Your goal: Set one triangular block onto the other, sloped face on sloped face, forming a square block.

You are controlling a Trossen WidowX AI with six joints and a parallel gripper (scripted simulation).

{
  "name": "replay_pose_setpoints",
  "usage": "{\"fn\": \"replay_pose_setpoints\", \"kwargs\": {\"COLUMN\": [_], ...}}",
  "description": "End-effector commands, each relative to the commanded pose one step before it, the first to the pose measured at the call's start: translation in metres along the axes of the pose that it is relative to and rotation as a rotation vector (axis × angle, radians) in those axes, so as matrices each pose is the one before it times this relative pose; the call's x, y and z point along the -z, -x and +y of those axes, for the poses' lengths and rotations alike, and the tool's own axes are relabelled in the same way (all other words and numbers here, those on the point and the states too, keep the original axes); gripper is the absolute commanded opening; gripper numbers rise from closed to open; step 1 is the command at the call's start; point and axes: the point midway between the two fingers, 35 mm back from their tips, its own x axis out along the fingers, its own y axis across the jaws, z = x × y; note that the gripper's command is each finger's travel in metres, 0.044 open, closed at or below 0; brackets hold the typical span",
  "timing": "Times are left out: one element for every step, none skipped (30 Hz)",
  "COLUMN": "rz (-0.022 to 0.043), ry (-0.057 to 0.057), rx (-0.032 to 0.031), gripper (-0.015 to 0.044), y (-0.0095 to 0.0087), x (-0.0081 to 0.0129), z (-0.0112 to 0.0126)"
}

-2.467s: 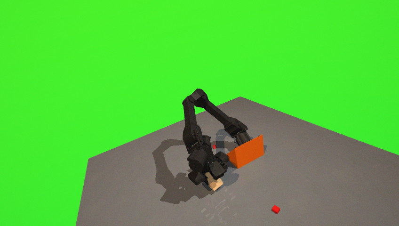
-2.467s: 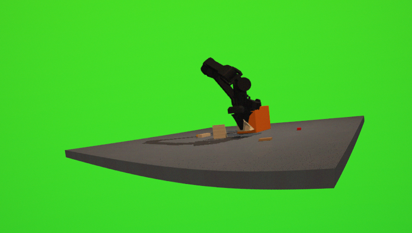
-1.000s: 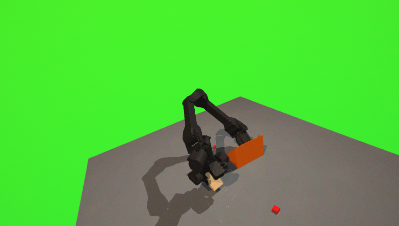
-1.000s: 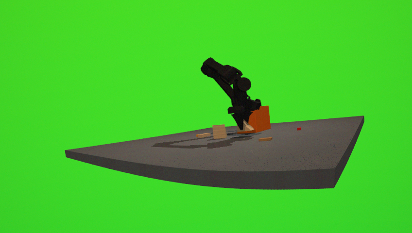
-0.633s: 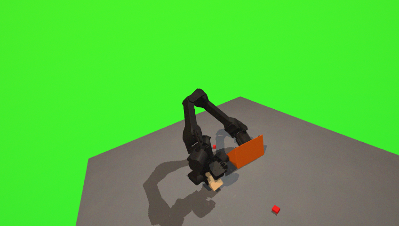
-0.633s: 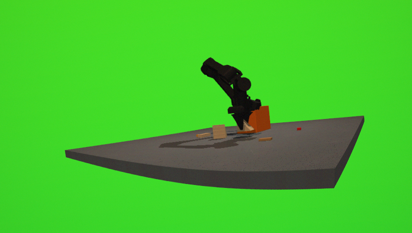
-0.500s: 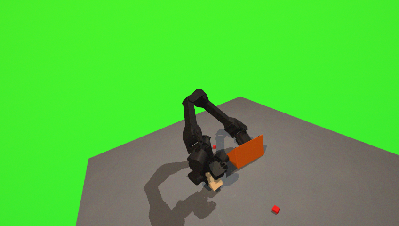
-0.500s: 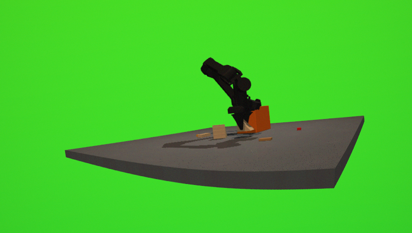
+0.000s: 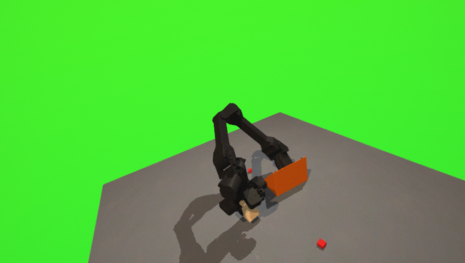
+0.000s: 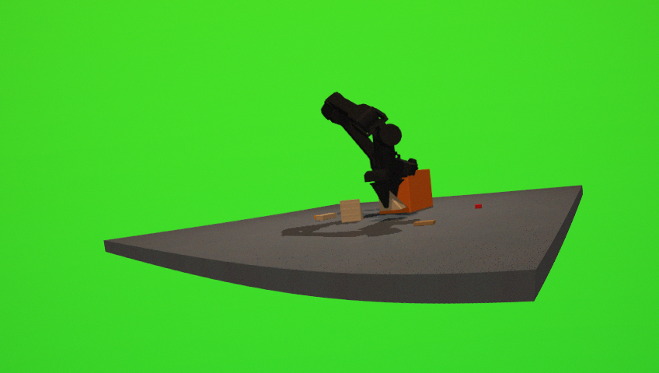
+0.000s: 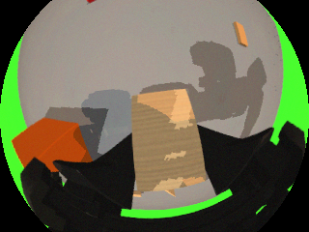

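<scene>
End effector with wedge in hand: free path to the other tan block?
Probably yes. Nothing stands between the end effector, shut on the tan wedge, and the tan block; the orange block sits off to one side.

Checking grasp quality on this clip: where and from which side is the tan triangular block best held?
Across its two flat triangular ends, coming down from above. Those ends are parallel, so the fingers seat flat, while the sloped face stays free for mating. The gripper is shut on the triangular block in about this way, beside the orange wedge. Whether the block has left the table cannot be told.
</scene>
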Motion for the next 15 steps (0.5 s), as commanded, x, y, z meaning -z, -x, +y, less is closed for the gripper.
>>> {"fn": "replay_pose_setpoints", "kwargs": {"rz": [0.00000, 0.00000, 0.00001, 0.00001, 0.00002, 0.00003, 0.00003, 0.00004, 0.00004, 0.00005, 0.00005, 0.00006, 0.00007, 0.00007, 0.00008], "ry": [0.0000, -0.0001, -0.0002, -0.0003, -0.0003, -0.0003, -0.0003, -0.0003, -0.0003, -0.0003, -0.0003, -0.0003, -0.0003, -0.0003, -0.0003], "rx": [-0.00009, -0.00026, -0.00034, -0.00051, -0.00053, -0.00054, -0.00054, -0.00055, -0.00055, -0.00055, -0.00056, -0.00056, -0.00056, -0.00057, -0.00057], "gripper": [0.0000, 0.0000, 0.0000, 0.0000, 0.0000, 0.0000, 0.0000, 0.0000, 0.0000, 0.0000, 0.0000, 0.0000, 0.0000, 0.0000, 0.0000], "y": [-0.00027, -0.00081, -0.00108, -0.00158, -0.00166, -0.00167, -0.00167, -0.00167, -0.00166, -0.00166, -0.00166, -0.00166, -0.00165, -0.00165, -0.00165], "x": [0.00000, 0.00000, 0.00000, 0.00001, 0.00001, 0.00002, 0.00002, 0.00002, 0.00003, 0.00003, 0.00003, 0.00004, 0.00004, 0.00004, 0.00004], "z": [-0.00001, -0.00004, -0.00004, -0.00006, -0.00005, -0.00004, -0.00003, -0.00002, -0.00002, -0.00001, 0.00000, 0.00001, 0.00002, 0.00003, 0.00004]}}
